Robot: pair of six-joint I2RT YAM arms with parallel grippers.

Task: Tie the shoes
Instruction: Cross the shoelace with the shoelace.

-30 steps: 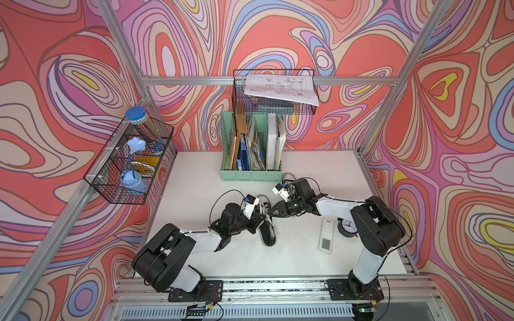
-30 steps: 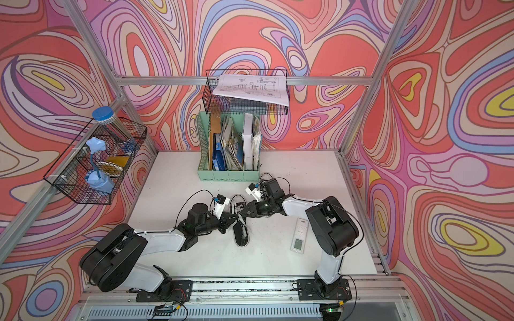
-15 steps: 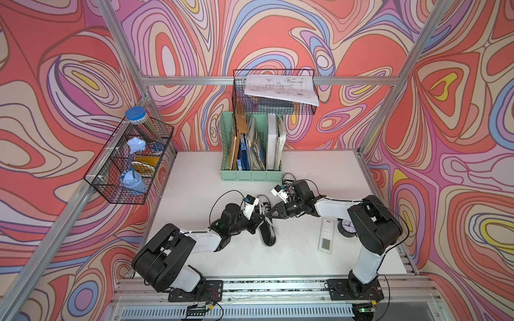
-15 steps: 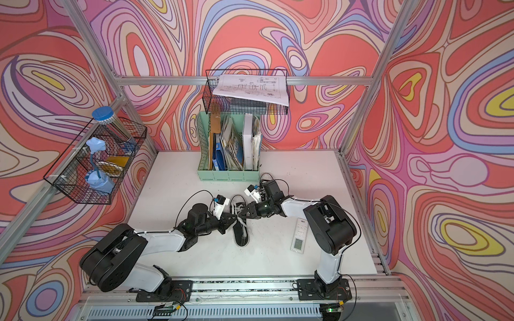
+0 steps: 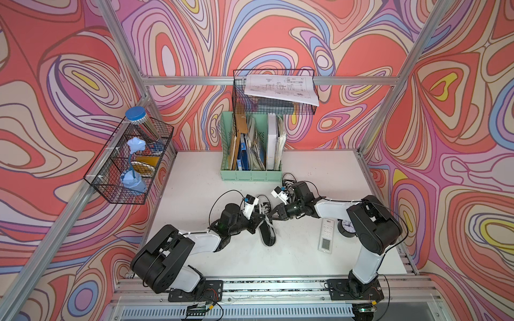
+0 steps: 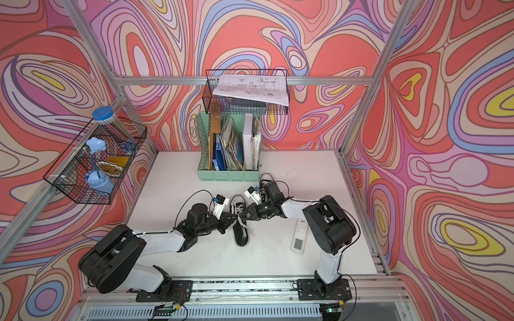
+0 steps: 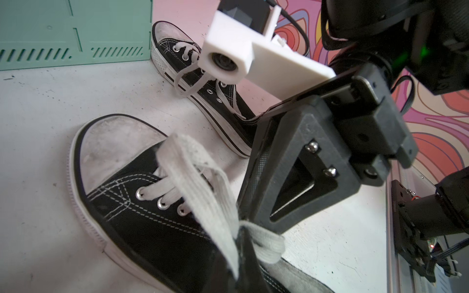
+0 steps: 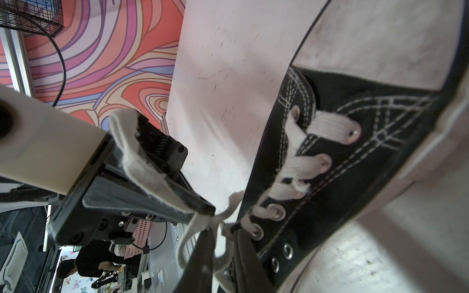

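One black shoe (image 5: 268, 236) (image 6: 241, 236) lies mid-table with its heel toward the front edge. Both grippers meet over its white lace (image 7: 203, 182). My left gripper (image 5: 263, 220) (image 6: 236, 219) (image 7: 243, 253) is shut on a lace strand, which also drapes back over its finger (image 8: 152, 192). My right gripper (image 5: 272, 216) (image 6: 243, 218) (image 8: 222, 243) faces it tip to tip, jaws a narrow gap apart, with lace strands lying between them beside the eyelets. The other shoe (image 7: 203, 83) lies by the green file holder, its lace loose; in both top views the right wrist hides it.
A green file holder (image 5: 250, 175) stands at the back of the table. A white remote (image 5: 326, 236) and a small clock (image 5: 346, 226) lie under the right forearm. Wire baskets hang on the left wall (image 5: 128, 161) and above the file holder (image 5: 274, 91).
My right gripper has crept a little left toward the left gripper's tip and its jaws have narrowed. The left arm and the shoe have stayed put.
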